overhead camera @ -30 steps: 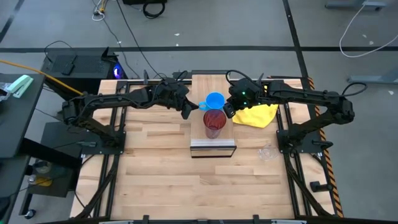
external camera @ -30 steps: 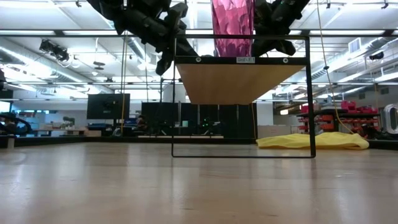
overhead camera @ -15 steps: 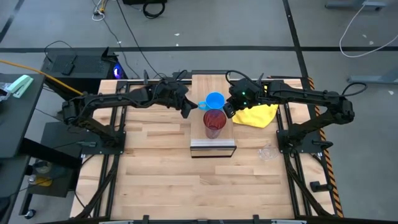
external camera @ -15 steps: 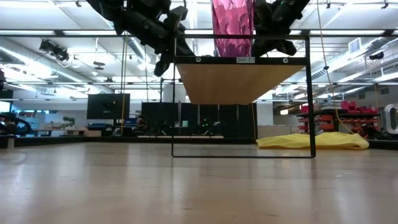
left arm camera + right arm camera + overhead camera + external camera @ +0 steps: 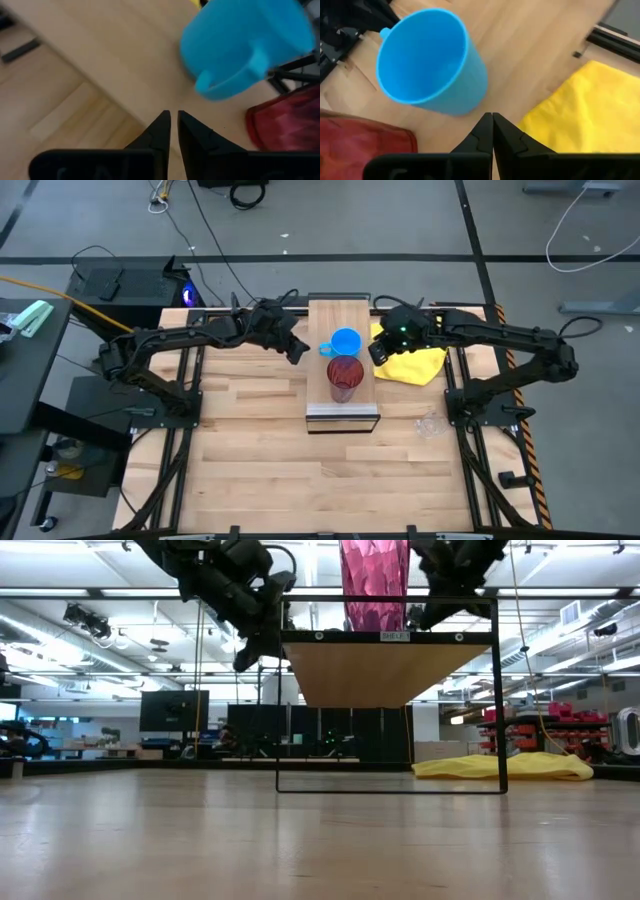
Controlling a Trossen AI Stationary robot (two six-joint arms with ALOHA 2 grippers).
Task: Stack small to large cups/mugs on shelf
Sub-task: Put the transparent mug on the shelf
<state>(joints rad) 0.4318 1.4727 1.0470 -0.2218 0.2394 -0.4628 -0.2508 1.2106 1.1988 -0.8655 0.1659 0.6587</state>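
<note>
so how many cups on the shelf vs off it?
2 on the shelf: blue mug, red tumbler just in front. 1 off: tiny clear glass cup on the table, right side.
</note>
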